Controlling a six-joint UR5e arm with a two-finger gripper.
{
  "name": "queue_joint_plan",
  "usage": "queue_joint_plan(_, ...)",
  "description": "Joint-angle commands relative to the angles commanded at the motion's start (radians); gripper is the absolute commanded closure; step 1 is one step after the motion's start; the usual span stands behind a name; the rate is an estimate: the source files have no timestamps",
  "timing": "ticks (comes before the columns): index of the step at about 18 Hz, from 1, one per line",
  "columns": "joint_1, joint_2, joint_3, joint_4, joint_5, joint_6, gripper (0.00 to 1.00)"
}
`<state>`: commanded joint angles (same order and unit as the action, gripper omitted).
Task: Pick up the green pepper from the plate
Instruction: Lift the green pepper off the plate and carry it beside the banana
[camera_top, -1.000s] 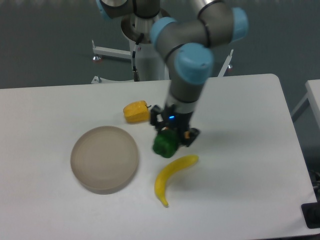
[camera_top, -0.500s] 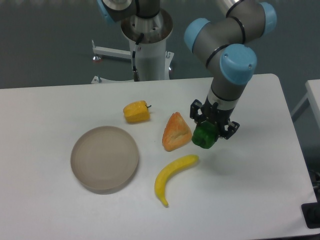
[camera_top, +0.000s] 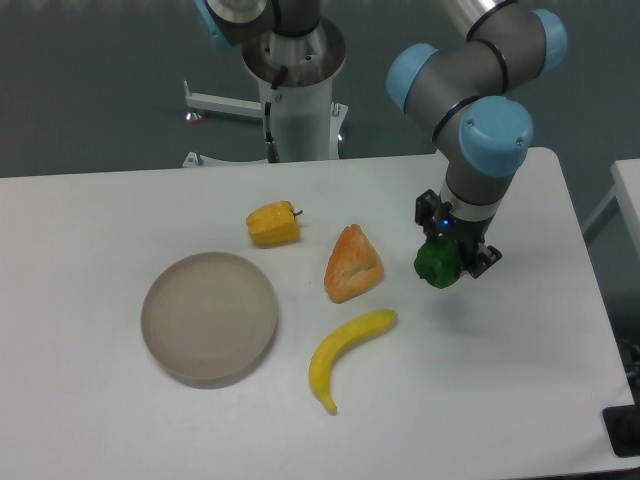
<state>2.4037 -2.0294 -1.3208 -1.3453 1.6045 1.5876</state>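
The gripper (camera_top: 446, 262) is clamping the green pepper (camera_top: 437, 265) between its fingers and holding it above the table (camera_top: 520, 380), well right of the plate (camera_top: 209, 317), which is sitting bare. That grip looks meant to carry the pepper clear of the other food. I am counting one yellow pepper (camera_top: 272, 223), one triangular pastry (camera_top: 353, 264) and one banana (camera_top: 343, 352).
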Motion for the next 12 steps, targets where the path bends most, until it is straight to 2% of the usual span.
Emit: queue_joint_plan(12,0.002,-0.009,0.025,-0.003,-0.014,0.002,1.0)
